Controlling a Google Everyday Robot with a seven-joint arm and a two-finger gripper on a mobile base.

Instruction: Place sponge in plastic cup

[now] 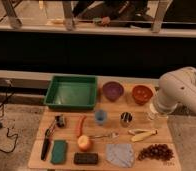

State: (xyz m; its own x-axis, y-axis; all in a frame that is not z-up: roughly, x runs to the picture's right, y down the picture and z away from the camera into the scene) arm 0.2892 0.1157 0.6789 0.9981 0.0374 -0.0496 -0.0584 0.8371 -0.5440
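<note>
Sponge (59,151): one, a flat teal-green rectangular block with rounded corners, matte, lying flat at the 7 o'clock corner of the wooden table (141,116), well apart from the cup

Plastic cup (100,117): one, small, light-blue and translucent, slightly wider at the rim, upright near the table's centre; the sponge lay toward 7 o'clock from it

Gripper (157,111): one, at the table's 3 o'clock edge, tucked under the smooth white rounded casing of the arm (181,92); whether it was apart or together could not be told

Other items, counted:
- Tray (72,92), one, green plastic, rectangular with raised walls, at 11 o'clock
- Bowls, two, round: a purple bowl (113,90) at 12 o'clock and an orange-red bowl (142,93) just beside it at 1 o'clock
- Metal cup (126,118), one, dark and shiny, at 3 o'clock from the plastic cup
- Dark block (86,158), one, brown-black, rectangular, at 6 o'clock, near the sponge
- Cloth (120,154), one, grey-blue, crumpled flat, beside the dark block
- Round fruit (84,143), one, yellow-orange
- Long red-orange vegetable (81,125), one, slim and tapered
- Banana (142,134), one, pale yellow
- Grapes (153,151), one dark cluster, at 5 o'clock
- Fork (105,135), one, metal
- Black-handled tool (46,145), one, long, just beside the sponge at its 9 o'clock
</note>
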